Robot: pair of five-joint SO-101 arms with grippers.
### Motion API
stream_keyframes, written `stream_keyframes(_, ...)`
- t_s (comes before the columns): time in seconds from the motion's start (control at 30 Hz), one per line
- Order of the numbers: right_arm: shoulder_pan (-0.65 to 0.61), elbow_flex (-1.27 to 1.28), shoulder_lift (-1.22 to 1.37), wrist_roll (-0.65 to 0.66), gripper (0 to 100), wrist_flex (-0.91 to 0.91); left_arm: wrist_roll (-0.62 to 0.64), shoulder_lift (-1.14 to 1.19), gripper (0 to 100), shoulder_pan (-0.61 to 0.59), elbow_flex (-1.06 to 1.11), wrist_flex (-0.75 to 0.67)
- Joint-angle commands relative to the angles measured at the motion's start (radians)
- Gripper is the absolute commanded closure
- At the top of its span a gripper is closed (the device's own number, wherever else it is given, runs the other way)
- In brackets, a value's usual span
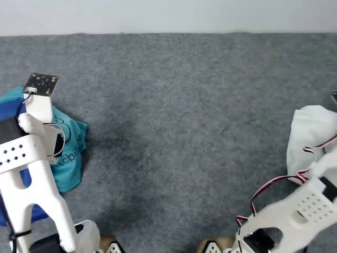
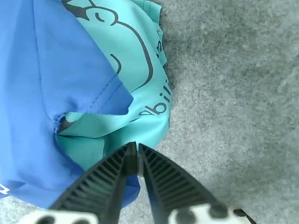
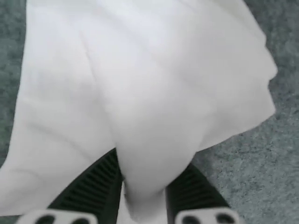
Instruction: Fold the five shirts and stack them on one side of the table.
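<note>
Closest to my lens is the right gripper (image 3: 149, 164), its ribbed jaws clamped on a bunched fold of the white shirt (image 3: 140, 84), with the rest of the cloth spreading away from the claw in loose creases. In the high view that shirt (image 1: 311, 134) sits crumpled at 3 o'clock on the grey table (image 1: 184, 105), its long axis roughly 12 to 6. The right arm is plainly the nearer one.

The left gripper (image 2: 136, 148) has its jaws drawn almost together with nothing I can see between them (the tips may brush a hem, I cannot tell). It hangs at the edge of the teal shirt (image 2: 140, 60), which lies partly under the blue shirt (image 2: 42, 93). Both are piled at 9 o'clock.

I judge the coming move turns on dragging the white shirt from 3 o'clock toward the centre to flatten it. If it later goes to 9, the left arm (image 1: 31, 174) stands over that pile.
</note>
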Motion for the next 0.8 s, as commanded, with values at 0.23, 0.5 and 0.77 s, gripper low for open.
stream_keyframes(0.23, -0.002, -0.169, -0.142, -0.167, 69.4, 0.283, -0.006, -0.035, 99, -0.008, -0.004, 0.008)
stream_keyframes(0.5, -0.084, -0.173, -0.179, -0.172, 95.3, 0.595, -0.005, -0.035, 99, -0.005, -0.004, 0.008)
stream_keyframes(0.77, -0.139, -0.176, -0.124, -0.256, 98.9, 0.357, -0.003, -0.035, 99, -0.006, -0.004, 0.021)
